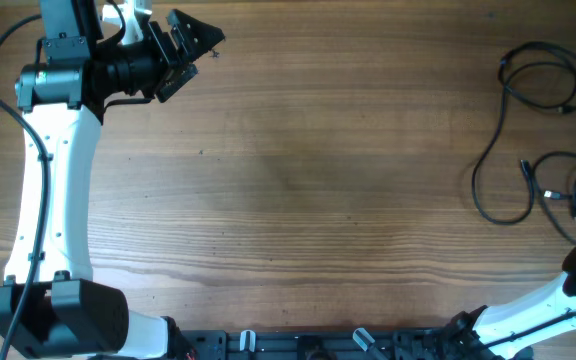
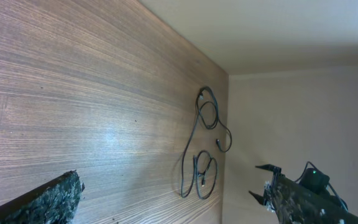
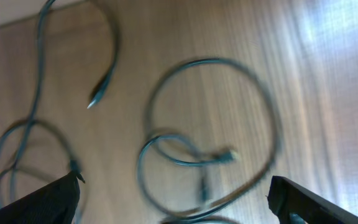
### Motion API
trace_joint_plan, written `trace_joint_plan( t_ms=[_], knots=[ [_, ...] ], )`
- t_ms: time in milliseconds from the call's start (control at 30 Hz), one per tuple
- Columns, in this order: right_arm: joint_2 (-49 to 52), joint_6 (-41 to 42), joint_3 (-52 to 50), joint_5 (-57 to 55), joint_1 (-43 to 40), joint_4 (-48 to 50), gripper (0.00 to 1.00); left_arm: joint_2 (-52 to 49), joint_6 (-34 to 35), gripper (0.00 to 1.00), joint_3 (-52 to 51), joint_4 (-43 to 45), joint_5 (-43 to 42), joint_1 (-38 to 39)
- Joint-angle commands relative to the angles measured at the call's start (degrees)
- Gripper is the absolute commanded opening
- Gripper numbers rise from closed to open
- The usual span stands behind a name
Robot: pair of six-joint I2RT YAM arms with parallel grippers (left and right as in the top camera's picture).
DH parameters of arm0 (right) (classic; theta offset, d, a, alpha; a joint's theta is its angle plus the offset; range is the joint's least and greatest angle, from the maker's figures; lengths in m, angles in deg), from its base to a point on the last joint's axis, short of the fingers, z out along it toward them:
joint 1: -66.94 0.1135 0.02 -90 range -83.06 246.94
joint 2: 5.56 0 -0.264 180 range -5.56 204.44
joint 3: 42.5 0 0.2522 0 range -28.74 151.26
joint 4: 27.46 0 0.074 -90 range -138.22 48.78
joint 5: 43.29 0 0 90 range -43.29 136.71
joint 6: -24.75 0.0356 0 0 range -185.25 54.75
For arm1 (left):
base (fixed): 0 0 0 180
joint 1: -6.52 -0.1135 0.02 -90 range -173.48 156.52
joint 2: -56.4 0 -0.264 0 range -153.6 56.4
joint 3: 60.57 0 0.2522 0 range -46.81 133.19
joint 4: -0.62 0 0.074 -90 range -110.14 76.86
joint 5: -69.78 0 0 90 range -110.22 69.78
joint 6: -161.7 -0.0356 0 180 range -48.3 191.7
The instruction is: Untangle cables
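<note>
Black cables (image 1: pixel 543 130): thin cords in loose, overlapping loops at the far right edge of the wooden table (image 1: pixel 318 180). Left gripper (image 1: pixel 183 50): far corner, well apart, jaws spread, empty. Right gripper (image 3: pixel 173 199): above the loops, fingers wide, holding nothing. Progress: loops spread but crossing; separation apparently unfinished.

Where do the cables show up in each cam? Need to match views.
Overhead: cables at the far right edge, in loose loops on the table.
Left wrist: cables right of centre, small, near the table's far edge.
Right wrist: cables fill most of the frame, blurred, between the open fingers.
Shared landmark: the wood-grain table, seen in all three views.
</note>
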Motion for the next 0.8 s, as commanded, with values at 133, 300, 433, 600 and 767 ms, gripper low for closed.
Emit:
trace_joint_plan(
  t_ms=[133, 300, 433, 600, 767],
  knots=[
    [0.2, -19.4, 0.5, 25.7, 1.7, 3.9, 1.0, 0.6, -0.3, 1.0, 0.2, -0.5, 0.5, -0.2],
    [-1.6, -32.4, 2.2, 38.4, 4.9, 5.2, 1.0, 0.6, -0.3, 1.0, 0.2, -0.7, 2.6, -0.2],
    [-5.6, -40.3, 3.9, 42.1, 9.9, 5.2, 1.0, 0.6, -0.3, 1.0, 0.2, -1.1, 4.9, -0.2],
    [-12.5, -46.9, 4.5, 43.6, 18.0, 5.8, 1.0, 0.6, -0.3, 1.0, 0.2, -1.1, 5.5, -0.2],
    [-19.2, -52.0, 4.5, 43.3, 28.0, 6.0, 1.0, 0.6, -0.3, 1.0, 0.2, -1.1, 5.5, -0.2]
  ],
)
